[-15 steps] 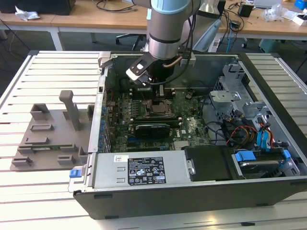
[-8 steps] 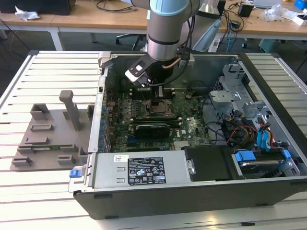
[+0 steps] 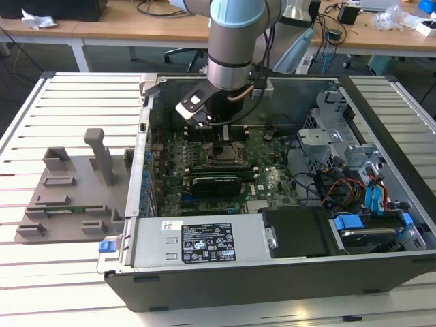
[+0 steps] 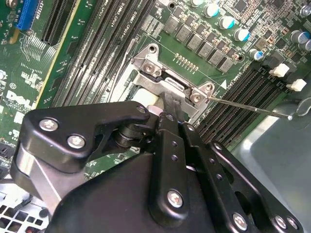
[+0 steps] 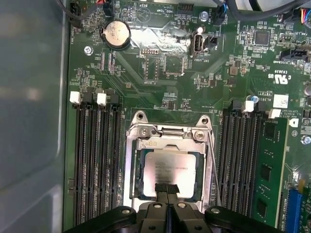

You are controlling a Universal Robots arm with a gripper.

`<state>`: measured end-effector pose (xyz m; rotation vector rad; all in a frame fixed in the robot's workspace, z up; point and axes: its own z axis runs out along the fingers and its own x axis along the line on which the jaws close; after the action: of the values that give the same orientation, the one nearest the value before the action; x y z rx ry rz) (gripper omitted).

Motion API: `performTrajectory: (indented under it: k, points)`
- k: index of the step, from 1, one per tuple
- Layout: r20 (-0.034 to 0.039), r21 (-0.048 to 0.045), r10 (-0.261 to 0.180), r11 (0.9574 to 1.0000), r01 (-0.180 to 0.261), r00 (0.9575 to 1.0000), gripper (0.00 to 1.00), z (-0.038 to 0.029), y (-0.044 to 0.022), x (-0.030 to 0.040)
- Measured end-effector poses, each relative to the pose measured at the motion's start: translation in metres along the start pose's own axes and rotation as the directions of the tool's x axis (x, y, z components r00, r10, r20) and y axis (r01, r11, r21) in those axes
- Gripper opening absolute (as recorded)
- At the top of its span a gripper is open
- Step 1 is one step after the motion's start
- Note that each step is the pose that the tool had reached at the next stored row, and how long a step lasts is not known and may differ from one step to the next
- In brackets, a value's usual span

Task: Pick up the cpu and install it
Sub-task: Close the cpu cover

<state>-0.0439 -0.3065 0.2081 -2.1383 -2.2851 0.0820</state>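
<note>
- The gripper (image 5: pixel 165 188) is hanging right above the socket frame (image 5: pixel 130 165) of the motherboard (image 5: pixel 160 63). Its two fingers are lying pressed together with no gap, and they seem to be clasping nothing.
- The cpu (image 5: pixel 170 167) is lying flat inside the socket frame, silvery plate upward. The joined fingertips are sitting over the chip's edge nearest the gripper, so the square chip is spreading away from them toward the frame's screwed bracket side.
- Whether the tips are touching the plate, I cannot tell. The gripper body is covering that side of the frame.
</note>
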Motion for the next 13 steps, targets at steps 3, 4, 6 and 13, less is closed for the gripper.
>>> performTrajectory:
  k: [3, 4, 6, 13]
  points:
    - [-0.0003, -0.0002, 0.0, 1.0, 0.0, 1.0, 0.11, 0.0023, -0.0036, 0.0004]
    - [-0.0001, -0.0001, 0.0, 1.0, 0.0, 1.0, 0.11, 0.0029, -0.004, 0.0004]
    - [0.0002, 0.0002, 0.0, 1.0, 0.0, 1.0, 0.11, 0.0037, -0.0044, 0.0004]
    - [-0.0008, -0.0006, 0.0, 1.0, 0.0, 1.0, 0.11, 0.0005, -0.0002, 0.0002]
